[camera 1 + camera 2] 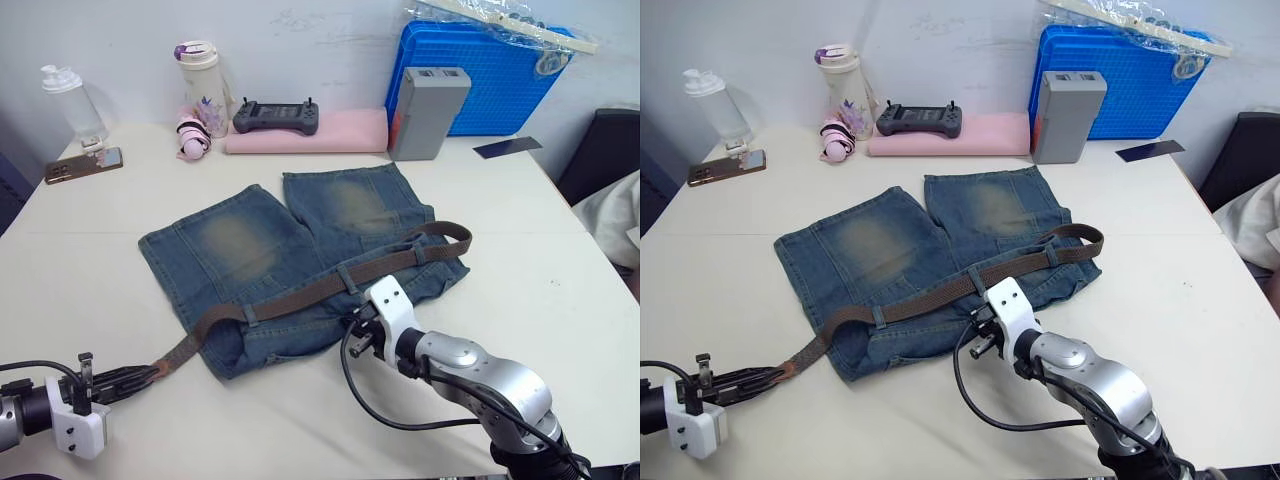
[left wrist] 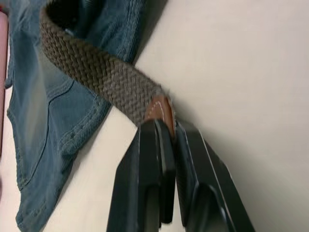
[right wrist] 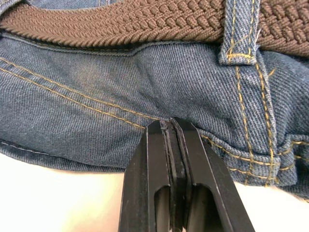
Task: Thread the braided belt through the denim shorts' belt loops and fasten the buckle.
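Observation:
The denim shorts [image 1: 290, 250] lie flat mid-table, waistband toward me. The braided belt [image 1: 330, 285] runs along the waistband under belt loops [image 1: 346, 277] and curls back at the right end [image 1: 455, 236]. I cannot make out the buckle. The belt's tan tip [image 2: 161, 107] hangs off the shorts' left side, and my left gripper [image 1: 135, 377] is shut on it just above the table. My right gripper [image 1: 352, 336] is shut at the waistband's near edge, pinching denim just below the belt and beside one belt loop [image 3: 239, 34].
Along the back edge stand a clear bottle [image 1: 72, 100], a phone [image 1: 84, 165], a tumbler [image 1: 203, 85], a game controller [image 1: 276, 116] on a pink pad [image 1: 330, 133], a grey box [image 1: 430, 110] and a blue crate [image 1: 490, 75]. Bare table [image 1: 540, 260] lies right of the shorts.

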{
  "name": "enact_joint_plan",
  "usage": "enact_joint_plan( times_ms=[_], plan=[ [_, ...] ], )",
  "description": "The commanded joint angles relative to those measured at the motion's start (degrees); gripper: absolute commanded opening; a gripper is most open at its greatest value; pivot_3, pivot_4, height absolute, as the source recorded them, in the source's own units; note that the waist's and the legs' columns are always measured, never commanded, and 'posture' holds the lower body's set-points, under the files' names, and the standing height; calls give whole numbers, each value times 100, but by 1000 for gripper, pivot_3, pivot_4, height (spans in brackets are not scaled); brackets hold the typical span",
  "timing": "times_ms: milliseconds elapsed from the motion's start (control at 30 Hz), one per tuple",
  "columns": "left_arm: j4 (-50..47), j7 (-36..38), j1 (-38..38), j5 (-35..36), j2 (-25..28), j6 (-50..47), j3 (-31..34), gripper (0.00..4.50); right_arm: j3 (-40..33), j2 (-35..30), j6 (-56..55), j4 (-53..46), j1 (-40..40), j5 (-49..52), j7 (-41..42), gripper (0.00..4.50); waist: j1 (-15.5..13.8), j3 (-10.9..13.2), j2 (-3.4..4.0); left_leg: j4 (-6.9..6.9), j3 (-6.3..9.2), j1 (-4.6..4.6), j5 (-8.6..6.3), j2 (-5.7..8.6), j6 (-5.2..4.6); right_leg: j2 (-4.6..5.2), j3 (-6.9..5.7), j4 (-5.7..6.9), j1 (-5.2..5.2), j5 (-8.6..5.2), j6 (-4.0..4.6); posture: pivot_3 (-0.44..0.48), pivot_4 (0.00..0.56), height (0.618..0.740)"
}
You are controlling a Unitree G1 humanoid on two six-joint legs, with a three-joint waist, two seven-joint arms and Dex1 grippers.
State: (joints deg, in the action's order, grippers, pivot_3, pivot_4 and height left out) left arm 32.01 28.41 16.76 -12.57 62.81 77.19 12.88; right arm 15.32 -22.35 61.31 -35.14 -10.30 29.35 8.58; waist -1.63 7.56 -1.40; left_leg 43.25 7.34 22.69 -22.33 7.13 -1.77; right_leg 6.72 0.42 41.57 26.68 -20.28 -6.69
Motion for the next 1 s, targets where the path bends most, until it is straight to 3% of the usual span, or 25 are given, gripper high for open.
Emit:
enact_joint_plan(
  times_ms=[33,167,300,433,533,733,767,800,867,933,1000],
  plan=[
    [760,-171,335,-645,279,448,248,20,-127,-91,334,572,93,-399,-235,0,8,1,1,-4,0,-6,-2,-1,0,0,0,-1,-3,-3,3,0,150,661],
    [2394,-1429,836,-2004,1266,300,414,20,-105,-43,367,538,46,-386,-236,0,37,-1,-4,-17,-3,-26,-8,-11,7,-6,0,0,-11,-13,13,0,150,661],
    [2958,-3170,1070,-3095,1985,-182,-171,20,-90,-49,353,568,12,-396,-203,0,26,-1,35,-29,-9,-49,-10,-5,3,-10,6,2,-25,-21,6,0,150,661],
    [3225,-4518,923,-3820,2366,-587,-967,20,-72,-63,347,602,-51,-407,-158,0,20,-5,33,-30,-10,-52,-9,-4,2,-10,5,14,-25,-22,2,0,150,661],
    [3371,-4960,630,-3988,2431,-662,-1489,20,-53,-71,352,609,-95,-404,-132,0,23,-4,40,-30,-11,-51,-9,-3,3,-11,3,21,-21,-23,1,0,150,661],
    [3451,-4750,-205,-3115,2251,329,-1740,2485,-285,22,356,545,-171,-340,-147,0,9,-6,38,-29,-11,-46,-10,0,4,-8,-4,28,-12,-26,1,0,150,661],
    [3439,-4687,-313,-2986,2226,446,-1752,3009,-306,19,351,545,-183,-348,-146,692,-4,-6,38,-28,-11,-44,-10,3,4,-5,-4,27,-13,-26,1,0,150,661],
    [3353,-4533,-502,-2676,2184,668,-1762,3419,-329,-5,337,553,-212,-347,-117,922,-16,-6,38,-26,-10,-43,-9,6,2,-1,-3,27,-13,-26,1,0,150,661],
    [3093,-4224,-815,-2114,2147,1048,-1885,4385,-365,-54,319,548,-262,-304,-25,1875,-85,-4,40,-22,-9,-39,-9,12,-2,5,-3,26,-12,-24,-2,0,150,661],
    [2739,-3916,-1001,-1504,2160,1263,-2160,4500,-396,-98,315,536,-306,-249,77,2775,-150,-3,29,-15,-5,-30,-9,12,-2,8,-1,24,-10,-24,-3,0,150,661],
    [1625,-3549,-822,-338,2447,1046,-2734,4500,-500,-94,415,439,-366,-118,180,3714,-150,10,-8,-8,1,-21,-10,10,-1,8,-2,24,-7,-24,-3,0,150,661]
  ],
)
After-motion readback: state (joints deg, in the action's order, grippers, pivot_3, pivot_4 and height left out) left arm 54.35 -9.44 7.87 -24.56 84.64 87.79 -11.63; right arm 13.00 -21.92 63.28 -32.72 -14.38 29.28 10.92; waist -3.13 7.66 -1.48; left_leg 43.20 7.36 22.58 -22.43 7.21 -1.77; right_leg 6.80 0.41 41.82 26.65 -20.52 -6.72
